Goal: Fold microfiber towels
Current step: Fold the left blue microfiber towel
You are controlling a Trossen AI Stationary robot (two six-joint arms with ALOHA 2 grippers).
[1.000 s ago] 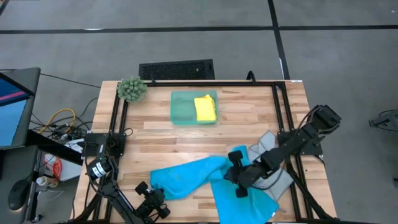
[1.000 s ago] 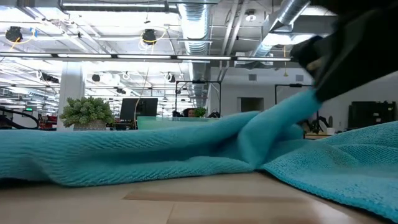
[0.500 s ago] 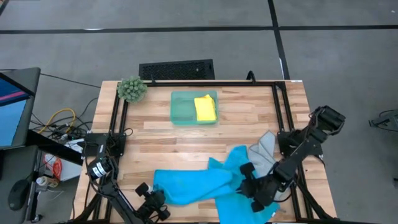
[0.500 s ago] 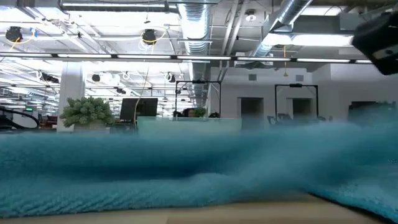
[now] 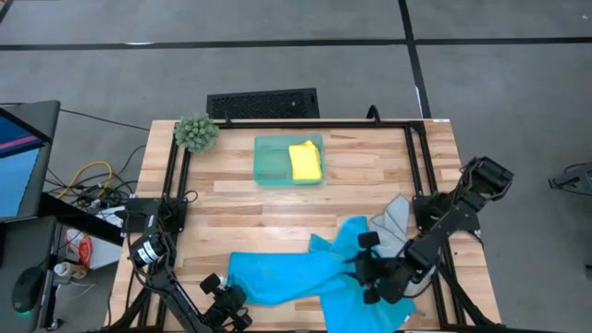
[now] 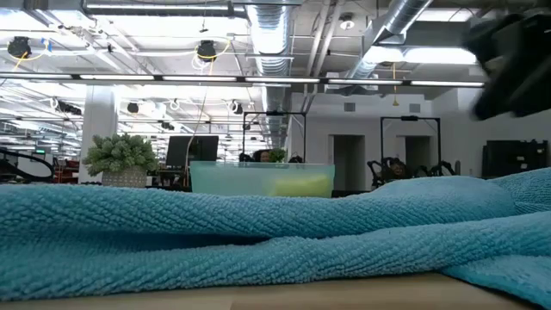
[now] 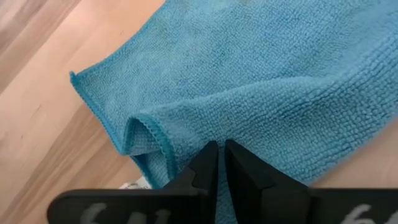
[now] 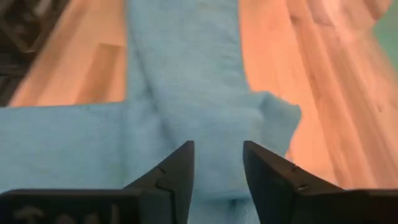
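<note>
On wood table (image 5: 370, 180) | ribbed blue towel (image 5: 287, 268) rumpled | right hand (image 5: 363, 273) parted, empty

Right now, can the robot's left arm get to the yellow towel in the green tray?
Probably not easily. The left gripper sits at the table's near edge, pinching the blue towel; the yellow towel lies in the tray across the table, unblocked.

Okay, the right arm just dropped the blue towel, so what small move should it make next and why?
Probably lift the right tool straight up. Its fingers stand open over the blue towel, which lies bunched and creased, not flat. The left tool is shut on the towel's near edge, so a fresh grasp on a far corner could follow.
</note>
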